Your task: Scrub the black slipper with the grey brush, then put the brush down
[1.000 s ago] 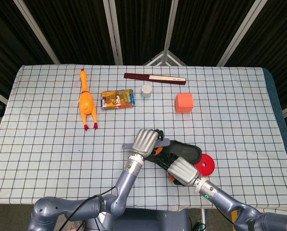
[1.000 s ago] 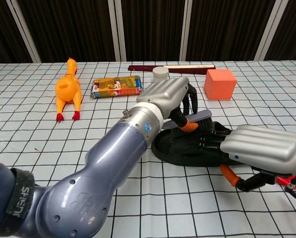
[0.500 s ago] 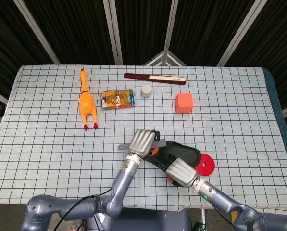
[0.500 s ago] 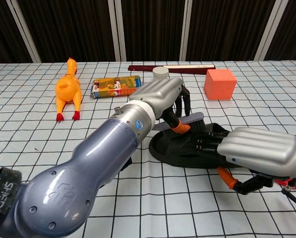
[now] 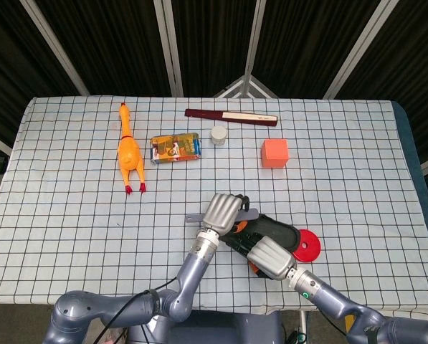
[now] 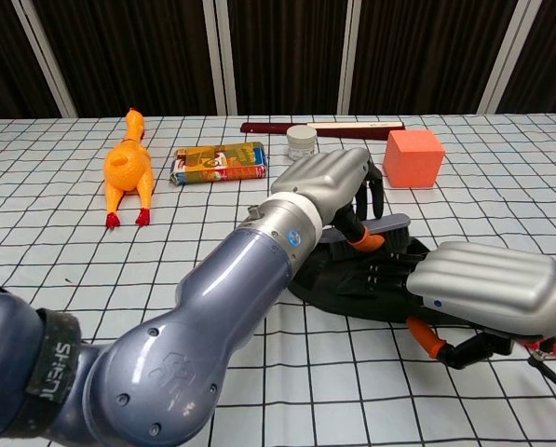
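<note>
Near the front edge of the table [image 5: 56, 179], right of centre, lies the black slipper [image 5: 274, 231]; long axis runs left-right, slightly toward near-right. Right hand [image 5: 266, 256] lies over the slipper's near side, fingers curled onto it, pinning it flat. Left hand [image 5: 224, 210] sits at the slipper's left end, fingers wrapped round the grey brush [image 6: 386, 223]. Brush handle pokes out left of the hand in the head view; bristle end points right, over the slipper's upper. From the chest view the brush looks touching or just above the slipper; cannot tell which.

Judgement: scrubbing in hand; stroke runs along the slipper's length, rightward from the left hand.

Containers: small white jar [image 5: 219, 135] far of centre, lidded, contents hidden. Printed carton [image 5: 176, 148] beside it, closed.
</note>
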`<action>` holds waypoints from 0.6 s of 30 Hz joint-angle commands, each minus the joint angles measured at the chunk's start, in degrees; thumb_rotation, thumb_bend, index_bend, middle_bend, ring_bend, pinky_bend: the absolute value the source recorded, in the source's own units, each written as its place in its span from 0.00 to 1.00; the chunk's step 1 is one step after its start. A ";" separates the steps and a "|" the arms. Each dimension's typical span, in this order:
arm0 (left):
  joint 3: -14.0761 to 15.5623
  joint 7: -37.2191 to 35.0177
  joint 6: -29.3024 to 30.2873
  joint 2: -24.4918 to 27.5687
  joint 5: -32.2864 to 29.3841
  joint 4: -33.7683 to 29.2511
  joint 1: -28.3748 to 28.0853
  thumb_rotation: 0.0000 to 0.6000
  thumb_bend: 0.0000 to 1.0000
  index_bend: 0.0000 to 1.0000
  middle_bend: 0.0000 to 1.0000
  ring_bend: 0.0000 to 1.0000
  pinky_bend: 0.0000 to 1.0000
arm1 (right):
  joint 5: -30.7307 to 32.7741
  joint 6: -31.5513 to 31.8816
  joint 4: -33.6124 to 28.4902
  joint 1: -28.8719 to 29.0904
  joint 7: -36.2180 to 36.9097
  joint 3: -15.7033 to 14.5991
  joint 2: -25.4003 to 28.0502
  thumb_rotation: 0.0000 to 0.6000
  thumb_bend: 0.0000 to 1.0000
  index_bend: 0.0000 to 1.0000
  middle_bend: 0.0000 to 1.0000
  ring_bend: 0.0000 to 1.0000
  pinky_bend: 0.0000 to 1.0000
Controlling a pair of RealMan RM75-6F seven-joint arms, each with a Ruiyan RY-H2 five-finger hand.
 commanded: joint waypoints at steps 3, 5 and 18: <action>1.08 -0.26 0.78 0.38 0.80 -0.80 0.64 1.00 0.50 0.49 0.63 0.55 0.60 | -0.04 0.14 -0.33 -0.05 -0.61 -0.17 0.11 0.87 0.85 0.00 0.10 0.04 0.19; 1.63 0.13 1.24 1.07 0.99 -1.96 1.20 1.00 0.50 0.49 0.64 0.55 0.60 | 0.07 0.22 -0.53 -0.10 -0.79 -0.20 0.18 0.87 0.85 0.00 0.10 0.04 0.19; 4.79 6.70 1.90 6.47 -2.75 -9.63 4.91 1.00 0.50 0.49 0.64 0.55 0.60 | 0.89 -0.26 -0.80 0.06 -2.03 -0.04 -0.75 0.87 0.85 0.00 0.10 0.04 0.19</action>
